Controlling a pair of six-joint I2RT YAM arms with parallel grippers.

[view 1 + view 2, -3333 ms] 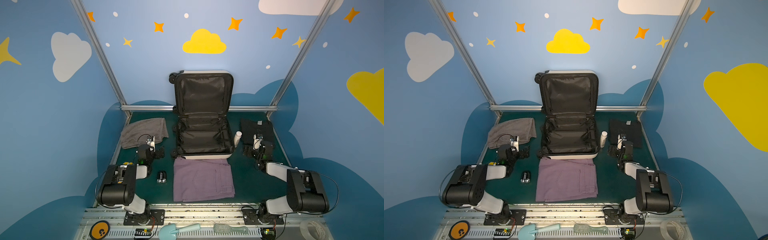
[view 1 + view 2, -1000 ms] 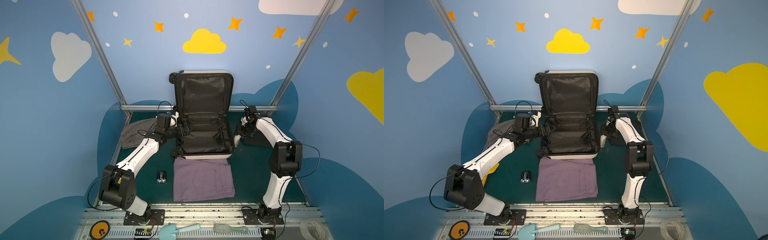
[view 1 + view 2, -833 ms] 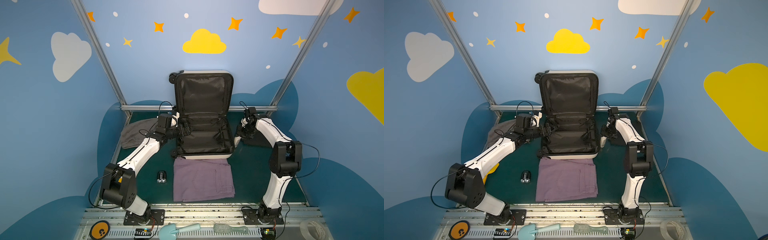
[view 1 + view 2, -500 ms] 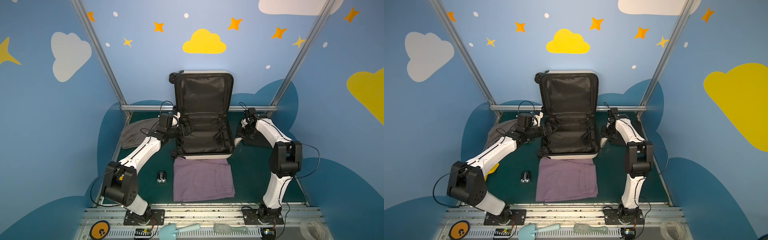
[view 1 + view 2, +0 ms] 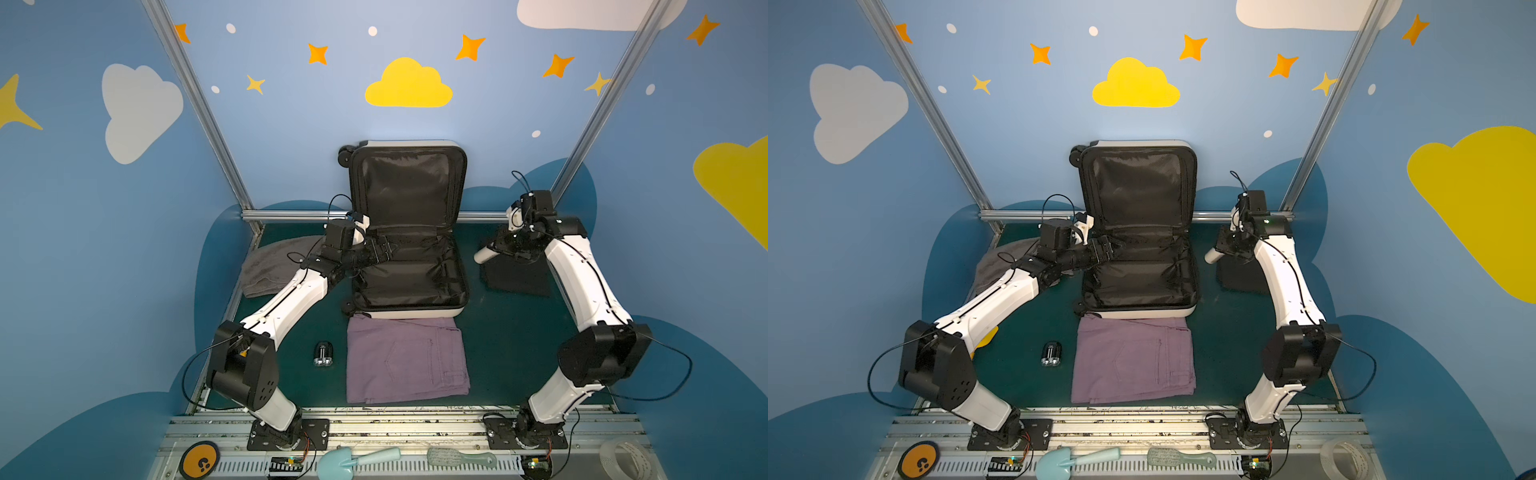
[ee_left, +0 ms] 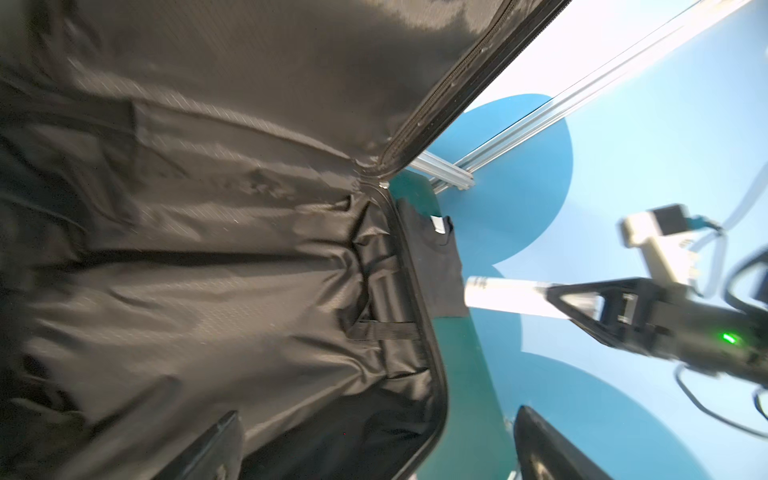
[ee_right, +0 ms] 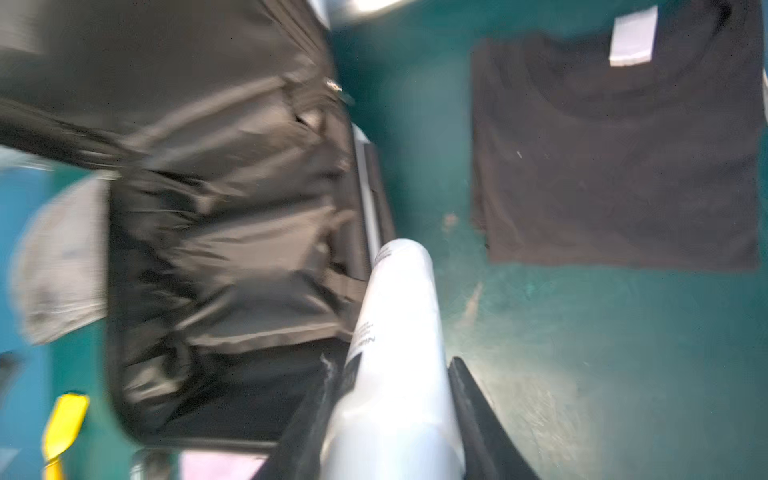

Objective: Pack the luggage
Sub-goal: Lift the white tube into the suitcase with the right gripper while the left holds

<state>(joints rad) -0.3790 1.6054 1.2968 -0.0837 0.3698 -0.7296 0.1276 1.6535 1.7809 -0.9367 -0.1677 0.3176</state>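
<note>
The luggage (image 5: pixel 409 313) (image 5: pixel 1142 312) lies open at the back of the table, white shell, black lining (image 6: pixel 208 291) (image 7: pixel 228 228), lid upright against the wall. My left gripper (image 5: pixel 384 249) (image 5: pixel 1111 248) (image 6: pixel 374 440) hangs open over the left side of the lower half, nothing between its fingers. My right gripper (image 5: pixel 496 249) (image 5: pixel 1225 248) (image 7: pixel 395 415) is shut on a white bottle (image 5: pixel 484 254) (image 5: pixel 1213 254) (image 6: pixel 503 296) (image 7: pixel 399 332). It holds the bottle tilted above the table, just right of the luggage's right rim.
Folded purple trousers (image 5: pixel 405 361) lie in front of the luggage, a grey towel (image 5: pixel 270 266) to its left, a folded black shirt (image 5: pixel 515 276) (image 7: pixel 615 158) to its right. A small black-and-silver object (image 5: pixel 323 353) sits left of the trousers. Tools lie on the front rail.
The right gripper has closed on the white bottle and lifted it off the table, tilting it. The left gripper has edged further over the luggage, still open.
</note>
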